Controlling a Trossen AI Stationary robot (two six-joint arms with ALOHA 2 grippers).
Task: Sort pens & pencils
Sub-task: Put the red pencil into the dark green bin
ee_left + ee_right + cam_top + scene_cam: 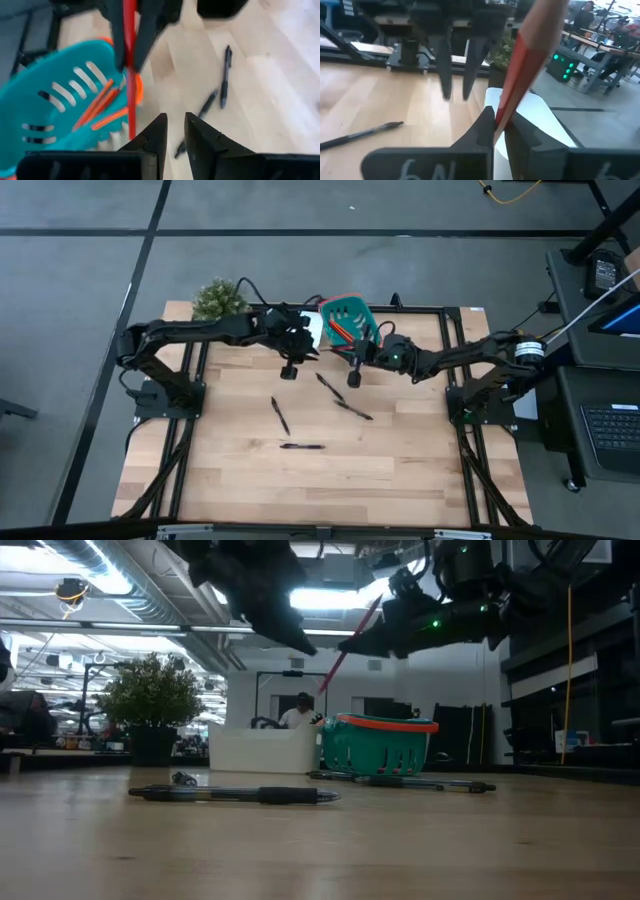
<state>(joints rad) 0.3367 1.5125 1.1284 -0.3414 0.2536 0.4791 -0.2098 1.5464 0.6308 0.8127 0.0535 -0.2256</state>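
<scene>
Several black pens (302,446) lie flat on the wooden table; one of them (240,795) is close in the low view. Orange-red pencils (97,102) lie inside a teal basket (365,315) at the far edge. My right gripper (353,378) hovers just near of the basket, shut on one more orange-red pencil (520,65). My left gripper (290,372) hangs beside it to the left, fingers slanting down to the right, narrowly open (175,132) and empty. My right gripper (499,122) pinches the orange-red pencil between its two fingers, and the pencil's shaft (502,115) comes out right at the fingertips. A long part sticks out beyond them. The pencil (350,640) is lifted clear of the table and slants in the air.
A white container (312,328) stands left of the basket, and a small potted plant (218,300) sits at the far left corner. The pens are spread over the table's middle, below both grippers. The near half of the table has bare wood.
</scene>
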